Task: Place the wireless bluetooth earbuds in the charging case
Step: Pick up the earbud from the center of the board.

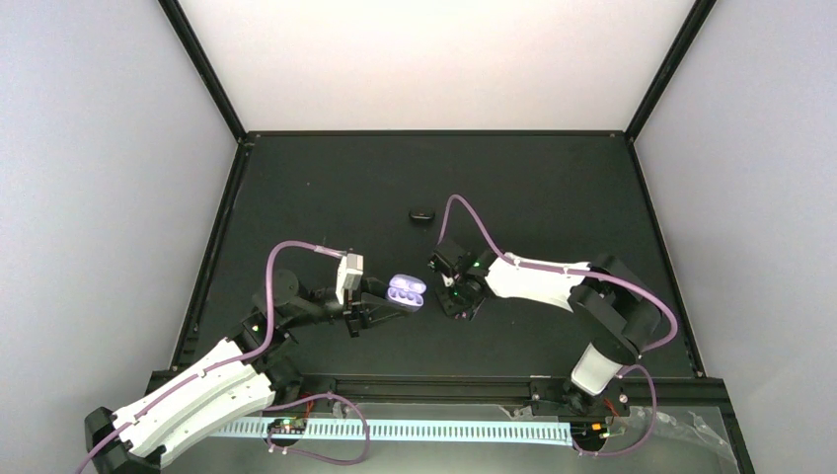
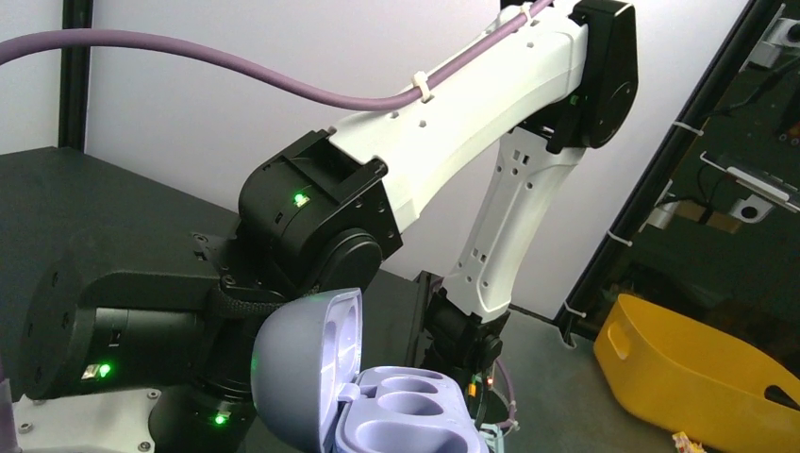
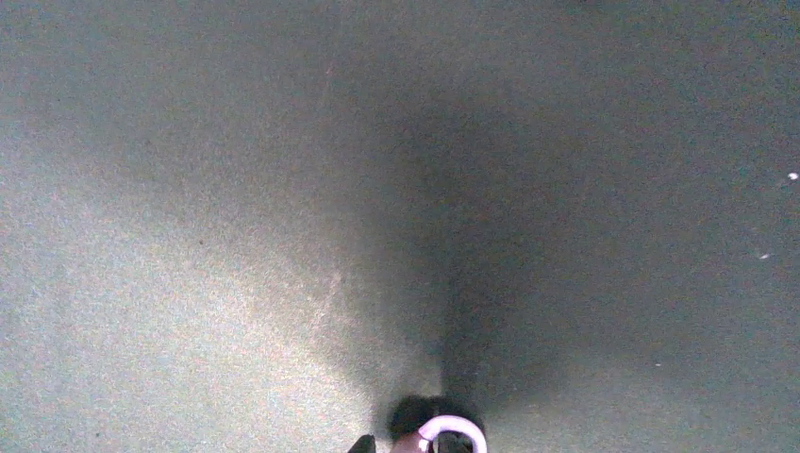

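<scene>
Your left tool (image 1: 383, 300) pinches the open charging case (image 1: 406, 293) centrally, toward the table's (image 1: 553, 188) near edge. Your right tool (image 1: 459, 301) points down just beside it; I cannot tell its grip. Hold the case level and steady.

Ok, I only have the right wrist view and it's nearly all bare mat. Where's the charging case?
Observer: In the top view, the left fingers hold the charging case just left of the tip of the right arm.
Operator: Is it open?
Observer: Yes. The left wrist view shows the lid standing up.
Operator: Anything in it yet?
Observer: No, both wells look empty.
</scene>
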You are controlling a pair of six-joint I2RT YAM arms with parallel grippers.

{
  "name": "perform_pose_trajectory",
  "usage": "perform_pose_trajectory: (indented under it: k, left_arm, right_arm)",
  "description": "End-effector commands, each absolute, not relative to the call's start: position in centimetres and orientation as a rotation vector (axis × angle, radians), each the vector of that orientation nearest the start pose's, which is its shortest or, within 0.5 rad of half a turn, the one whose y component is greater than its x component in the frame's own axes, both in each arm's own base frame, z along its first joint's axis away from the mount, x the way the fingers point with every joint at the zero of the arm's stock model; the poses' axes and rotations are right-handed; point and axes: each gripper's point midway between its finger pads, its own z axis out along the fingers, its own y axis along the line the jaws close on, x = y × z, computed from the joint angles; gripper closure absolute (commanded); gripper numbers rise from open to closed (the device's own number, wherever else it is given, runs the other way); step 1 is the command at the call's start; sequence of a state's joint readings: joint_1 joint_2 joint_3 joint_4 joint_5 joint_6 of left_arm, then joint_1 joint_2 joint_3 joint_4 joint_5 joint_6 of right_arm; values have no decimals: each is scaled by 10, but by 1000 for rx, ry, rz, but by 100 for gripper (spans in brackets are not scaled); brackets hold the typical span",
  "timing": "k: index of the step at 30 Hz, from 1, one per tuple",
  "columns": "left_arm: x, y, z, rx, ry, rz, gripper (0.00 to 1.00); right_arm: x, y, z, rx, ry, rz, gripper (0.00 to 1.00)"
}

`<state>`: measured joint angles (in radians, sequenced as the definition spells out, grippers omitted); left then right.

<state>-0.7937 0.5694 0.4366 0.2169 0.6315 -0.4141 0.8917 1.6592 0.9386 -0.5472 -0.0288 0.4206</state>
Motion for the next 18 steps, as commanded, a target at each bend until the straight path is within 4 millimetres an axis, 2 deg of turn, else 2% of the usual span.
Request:
perform_pose_trajectory:
  k: [1, 6, 14, 18]
  left_arm:
    - [107, -256, 306, 864, 1410, -1403, 98]
    - [107, -255, 307, 864, 1409, -1404, 98]
    - [107, -255, 307, 862, 1407, -1401, 99]
    - [106, -255, 307, 863, 1407, -1401, 98]
  right_arm:
    - [204, 275, 25, -737, 2837, 275, 83]
    - [202, 277, 22, -749, 2839, 254, 86]
    - [210, 279, 33, -713, 2792, 249, 91]
    - [209, 279, 30, -706, 2806, 251, 84]
